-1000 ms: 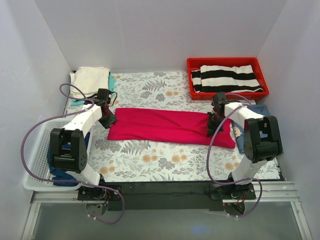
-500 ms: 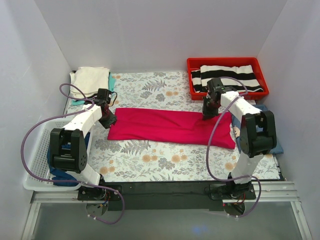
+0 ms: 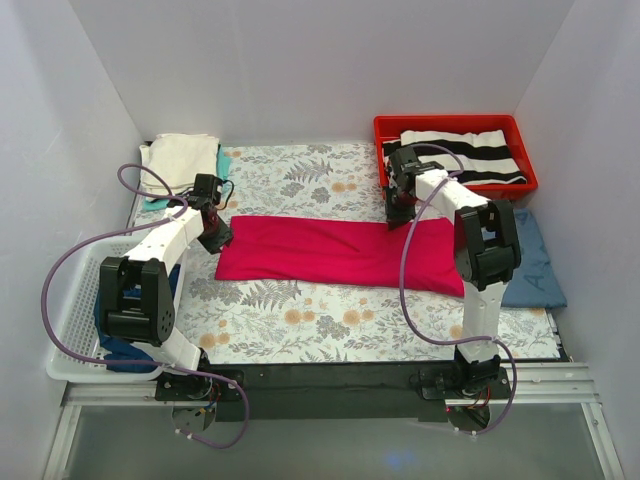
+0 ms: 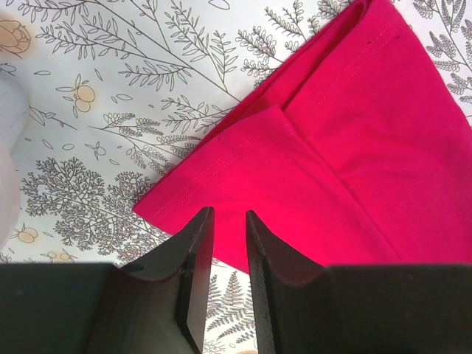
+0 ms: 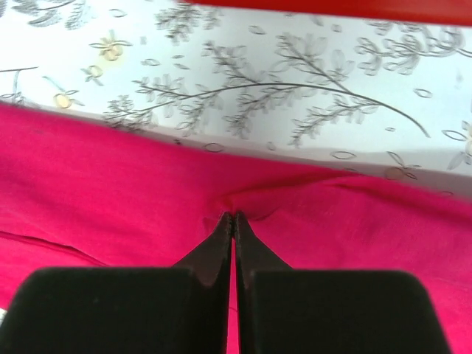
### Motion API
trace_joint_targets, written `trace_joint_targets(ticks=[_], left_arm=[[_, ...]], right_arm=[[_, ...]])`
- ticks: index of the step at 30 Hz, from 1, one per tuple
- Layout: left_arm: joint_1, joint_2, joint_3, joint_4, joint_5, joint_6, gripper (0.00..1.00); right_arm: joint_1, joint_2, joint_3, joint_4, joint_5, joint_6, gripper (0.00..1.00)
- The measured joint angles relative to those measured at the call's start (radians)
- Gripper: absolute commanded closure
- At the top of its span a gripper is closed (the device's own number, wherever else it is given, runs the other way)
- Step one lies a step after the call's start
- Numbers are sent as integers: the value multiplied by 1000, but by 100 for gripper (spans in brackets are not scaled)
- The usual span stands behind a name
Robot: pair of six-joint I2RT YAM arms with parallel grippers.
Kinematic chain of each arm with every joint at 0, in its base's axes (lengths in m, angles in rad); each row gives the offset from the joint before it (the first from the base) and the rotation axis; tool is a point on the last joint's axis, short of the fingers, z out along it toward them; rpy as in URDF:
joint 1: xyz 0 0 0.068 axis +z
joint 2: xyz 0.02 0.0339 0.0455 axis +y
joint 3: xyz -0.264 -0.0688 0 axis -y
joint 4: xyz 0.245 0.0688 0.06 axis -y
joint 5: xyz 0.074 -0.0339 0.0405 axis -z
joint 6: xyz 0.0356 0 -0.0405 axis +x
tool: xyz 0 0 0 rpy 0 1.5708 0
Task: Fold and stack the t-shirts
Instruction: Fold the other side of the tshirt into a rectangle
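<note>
The crimson-red t-shirt [image 3: 320,250] lies folded into a long strip across the floral mat. My left gripper [image 3: 218,240] hovers over its left end. In the left wrist view the gripper [image 4: 228,214] has its jaws a little apart and empty above the shirt's corner [image 4: 354,147]. My right gripper [image 3: 396,215] is at the shirt's far edge towards the right. In the right wrist view the gripper [image 5: 234,215] is shut, pinching a pucker of red cloth [image 5: 110,192]. A folded cream tee [image 3: 180,158] lies on a teal one [image 3: 226,165] at the back left.
A red bin [image 3: 380,130] at the back right holds a black-and-white striped shirt [image 3: 455,155]. A blue tee [image 3: 535,270] lies at the right edge. A white basket [image 3: 75,300] at the left holds a navy tee [image 3: 120,348]. White walls enclose the table.
My right gripper has moved from the shirt's right end towards the far edge and to the left, dragging cloth with it and uncovering the blue tee. The left arm has not moved.
</note>
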Motion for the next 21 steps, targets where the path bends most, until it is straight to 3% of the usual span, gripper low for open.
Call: trace_joint_targets(ticks=[5, 14, 21], left_arm=[[0, 0, 0, 2, 1, 0, 78], [0, 0, 0, 37, 20, 20, 78], [-10, 12, 22, 75, 40, 83, 74]], right_arm=[[27, 0, 1, -1, 10, -12, 86], [24, -34, 1, 1, 0, -37, 73], [46, -77, 21, -2, -16, -39, 71]])
